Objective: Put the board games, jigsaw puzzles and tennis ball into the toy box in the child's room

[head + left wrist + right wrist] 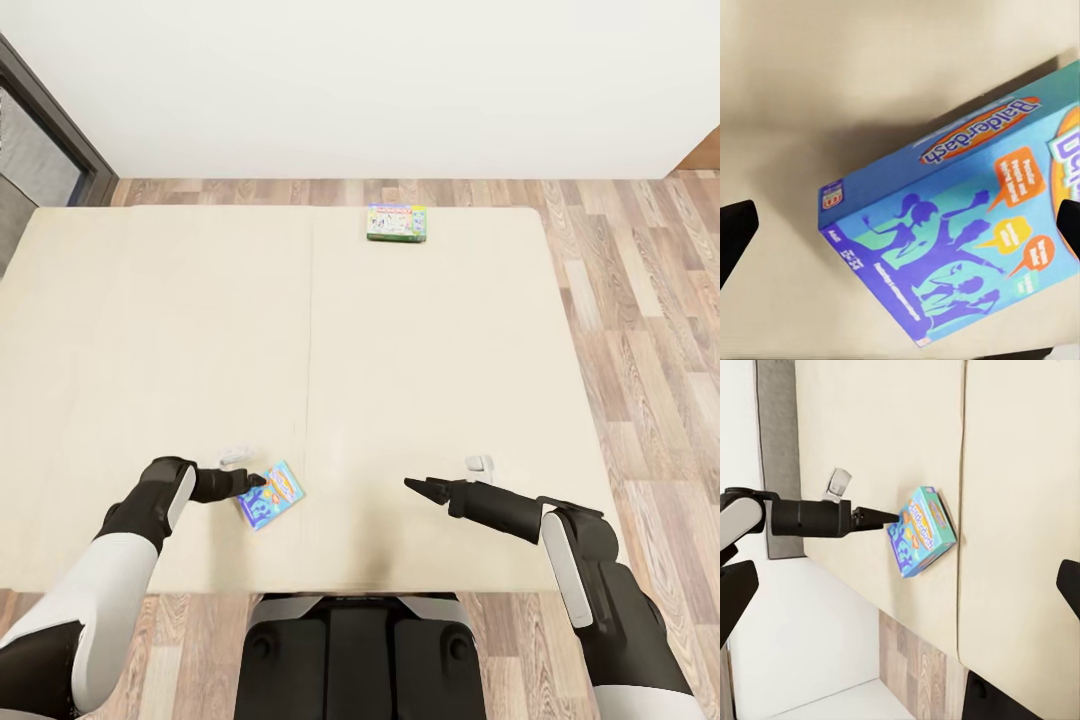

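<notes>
- My left tool (252, 482), jaws wide, points at the blue board game (271, 494), fingertips at its near edge; contact not discernible.
- Blue game lies tilted on the beige bed (150, 330), near its front edge.
- Green-edged board game (396, 222) lies at the bed's far edge.
- My right tool (412, 486) hovers well apart, jaws spread, empty.

The head camera looks steeply down over the bed (150, 330). The left wrist camera sits close above the blue board game (945, 240); the right wrist camera sees it (921, 531) from farther off.

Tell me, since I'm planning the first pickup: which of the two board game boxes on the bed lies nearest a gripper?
The blue Balderdash board game box, right at the left gripper. The green-edged box lies at the beige mattress's far edge.
</notes>
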{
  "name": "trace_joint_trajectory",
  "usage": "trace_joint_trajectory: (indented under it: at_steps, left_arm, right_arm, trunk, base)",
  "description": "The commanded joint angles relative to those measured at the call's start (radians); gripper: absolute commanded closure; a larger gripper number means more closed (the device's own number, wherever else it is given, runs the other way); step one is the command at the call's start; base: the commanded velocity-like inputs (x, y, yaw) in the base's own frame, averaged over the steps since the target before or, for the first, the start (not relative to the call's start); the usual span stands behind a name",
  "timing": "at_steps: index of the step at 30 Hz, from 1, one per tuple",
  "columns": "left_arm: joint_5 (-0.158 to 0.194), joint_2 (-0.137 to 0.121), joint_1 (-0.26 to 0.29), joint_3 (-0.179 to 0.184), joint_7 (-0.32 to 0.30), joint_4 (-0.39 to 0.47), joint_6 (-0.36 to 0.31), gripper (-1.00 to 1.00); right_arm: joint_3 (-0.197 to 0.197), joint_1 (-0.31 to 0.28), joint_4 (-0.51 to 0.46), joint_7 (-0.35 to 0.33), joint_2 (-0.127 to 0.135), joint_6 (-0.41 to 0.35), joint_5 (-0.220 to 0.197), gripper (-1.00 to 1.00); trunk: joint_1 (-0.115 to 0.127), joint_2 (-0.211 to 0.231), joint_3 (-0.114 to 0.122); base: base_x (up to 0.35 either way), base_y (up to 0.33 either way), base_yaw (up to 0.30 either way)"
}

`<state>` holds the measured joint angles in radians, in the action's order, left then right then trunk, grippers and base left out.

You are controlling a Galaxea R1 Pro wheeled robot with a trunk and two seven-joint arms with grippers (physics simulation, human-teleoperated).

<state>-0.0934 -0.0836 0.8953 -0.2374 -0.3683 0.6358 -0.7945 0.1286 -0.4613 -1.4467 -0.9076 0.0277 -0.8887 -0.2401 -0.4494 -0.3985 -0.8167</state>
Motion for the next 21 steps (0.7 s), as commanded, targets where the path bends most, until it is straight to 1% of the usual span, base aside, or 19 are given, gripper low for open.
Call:
trace_joint_trajectory:
  at_steps: [1, 8, 18, 21]
  left_arm:
    - [-0.009, 0.001, -0.001, -0.005, -0.009, 0.001, -0.004, -1.0]
    - [-0.007, 0.001, -0.008, -0.008, -0.009, 0.0, -0.003, -1.0]
    - [-0.005, 0.002, -0.018, -0.01, -0.008, 0.0, -0.001, -1.0]
    - [-0.006, 0.002, -0.02, -0.01, -0.008, -0.002, 0.01, -1.0]
  right_arm:
    - [0.001, 0.0, 0.0, -0.003, 0.0, -0.004, 0.0, -1.0]
    - [0.001, 0.0, -0.001, -0.004, 0.0, -0.004, 0.001, -1.0]
    - [0.001, 0.0, 0.0, -0.004, 0.0, -0.004, 0.001, -1.0]
    - [0.001, 0.0, 0.0, -0.004, 0.0, -0.004, 0.001, -1.0]
  trunk:
    - [-0.001, -0.001, 0.001]
    - [-0.001, -0.001, 0.011]
    - [-0.001, -0.001, 0.014]
    - [-0.001, -0.001, 0.016]
  base:
    - [0.0, 0.0, 0.0]
    - [0.0, 0.0, 0.008]
    - [0.0, 0.0, 0.005]
    - [0.0, 0.0, 0.0]
